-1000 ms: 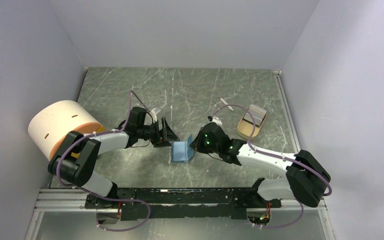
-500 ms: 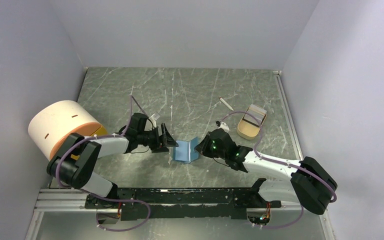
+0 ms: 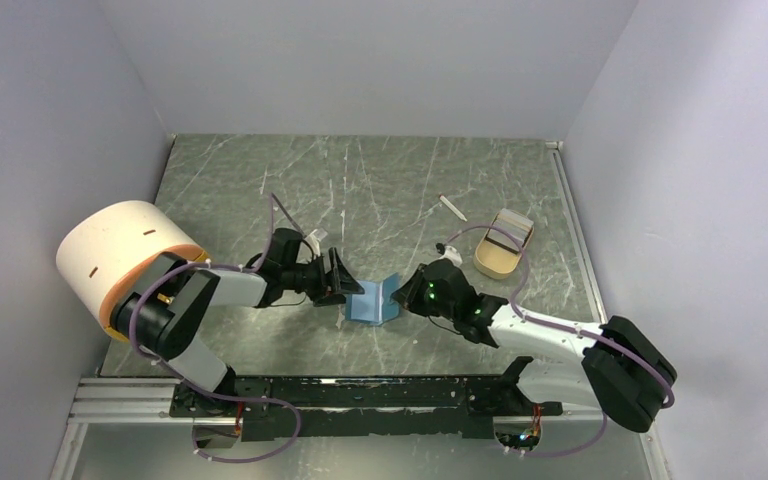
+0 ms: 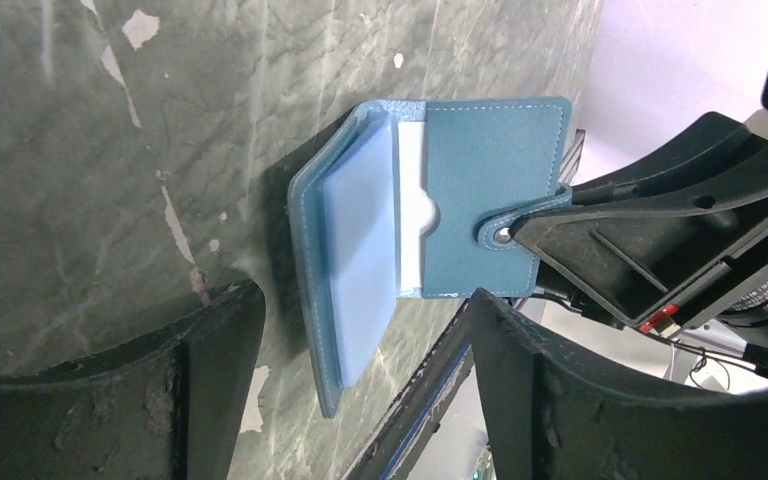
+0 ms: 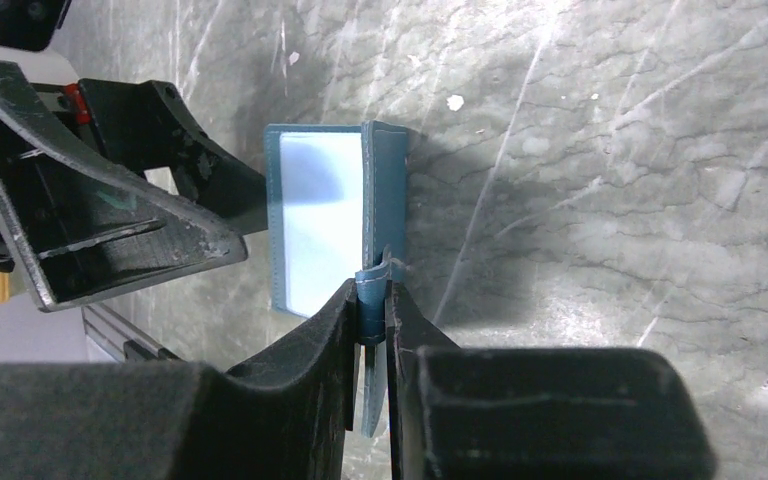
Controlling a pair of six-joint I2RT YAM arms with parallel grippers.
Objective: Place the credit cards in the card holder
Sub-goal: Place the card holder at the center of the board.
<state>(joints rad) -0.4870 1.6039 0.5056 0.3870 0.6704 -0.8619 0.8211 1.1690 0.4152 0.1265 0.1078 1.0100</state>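
Note:
The teal-blue card holder (image 3: 368,303) stands open on the marble table between both arms. My right gripper (image 3: 401,293) is shut on its snap-tab flap (image 5: 370,290), holding that flap upright. Pale blue slots (image 5: 315,215) face the left arm. A white credit card (image 4: 412,180) sits in a slot behind the teal front pocket (image 4: 490,170). My left gripper (image 3: 346,287) is open and low over the table, its fingers (image 4: 210,340) on either side of the holder's near corner (image 4: 335,390) without touching it. No other cards show.
A tan tray (image 3: 505,246) lies behind the right arm, with a thin white stick (image 3: 451,207) beside it. A large cream cylinder with an orange rim (image 3: 120,255) stands at the left edge. Walls close off the table's sides and back.
The right gripper pulled the flap to the right, opening the holder wider. The left gripper slid a little closer to the holder's left side.

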